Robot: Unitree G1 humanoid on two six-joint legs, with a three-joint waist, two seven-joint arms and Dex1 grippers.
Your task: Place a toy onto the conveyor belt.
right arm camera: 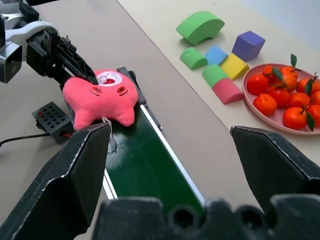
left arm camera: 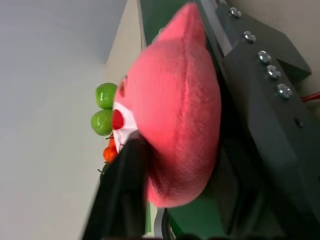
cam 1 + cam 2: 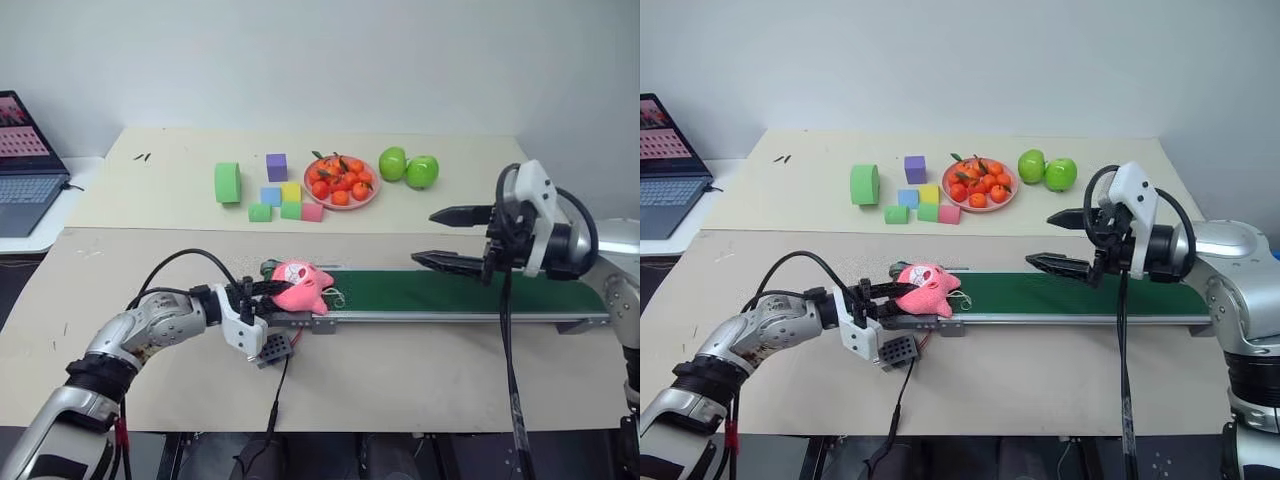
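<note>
One toy (image 3: 301, 285) lies on the left end of the belt (image 3: 450, 291), low in the frame's centre. The left gripper (image 3: 268, 291) sits at its left side, fingers parted yet touching the plush. At right, the right gripper (image 3: 450, 238) hangs wide open above the belt.

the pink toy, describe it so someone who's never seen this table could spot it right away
Find the long dark green conveyor belt running across the near part of the table. On its left end sits the pink toy, at the tips of the left gripper. It is a soft round plush head with small pointed ears and a drawn face, unlike the hard grey perforated box just below it.
</note>
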